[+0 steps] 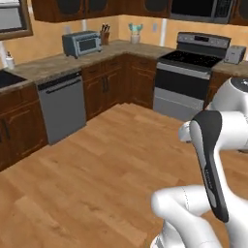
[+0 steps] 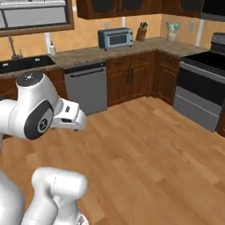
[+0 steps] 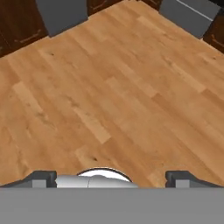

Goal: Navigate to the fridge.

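The pincer (image 3: 112, 177) is hanging over bare wood floor (image 3: 118, 87) with its two dark fingertips (image 3: 41, 177) spread wide apart — holding nothing and touching nothing. Ahead, the bench (image 1: 48, 62) is wrapping the corner, carrying a toaster oven (image 1: 81, 43) and a knife block (image 1: 104, 35); a grey dishwasher (image 1: 62, 105) is sitting below it, and a steel stove (image 1: 191, 77) is standing along the right-hand wall. The fridge is lying outside these views — I cannot tell where.
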You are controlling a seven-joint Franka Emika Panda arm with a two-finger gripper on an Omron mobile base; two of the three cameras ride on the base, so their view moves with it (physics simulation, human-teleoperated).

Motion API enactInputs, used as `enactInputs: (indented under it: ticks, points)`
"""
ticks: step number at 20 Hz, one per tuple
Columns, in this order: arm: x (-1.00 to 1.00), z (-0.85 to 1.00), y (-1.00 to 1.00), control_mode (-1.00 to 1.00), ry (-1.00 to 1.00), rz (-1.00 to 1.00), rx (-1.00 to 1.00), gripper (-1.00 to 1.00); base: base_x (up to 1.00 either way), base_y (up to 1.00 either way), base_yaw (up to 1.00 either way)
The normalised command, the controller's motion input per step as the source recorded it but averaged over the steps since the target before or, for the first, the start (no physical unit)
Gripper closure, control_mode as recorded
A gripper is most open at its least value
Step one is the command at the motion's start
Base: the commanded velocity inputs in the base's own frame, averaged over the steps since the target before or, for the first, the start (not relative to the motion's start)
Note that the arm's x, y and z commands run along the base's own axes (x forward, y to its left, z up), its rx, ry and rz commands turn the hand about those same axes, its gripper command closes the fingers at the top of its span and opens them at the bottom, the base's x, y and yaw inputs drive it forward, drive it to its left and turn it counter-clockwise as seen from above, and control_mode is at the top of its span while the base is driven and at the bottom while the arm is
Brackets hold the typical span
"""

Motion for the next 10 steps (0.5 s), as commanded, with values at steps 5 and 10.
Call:
enactInputs:
  ticks: [5,10]
  points:
    - [0.00,0.00,0.00,1.00,0.00,0.00,0.00,-1.00,0.18,0.01,-0.87]
    - [0.00,0.00,0.00,1.00,0.00,0.00,0.00,-1.00,0.43,0.09,-0.80]
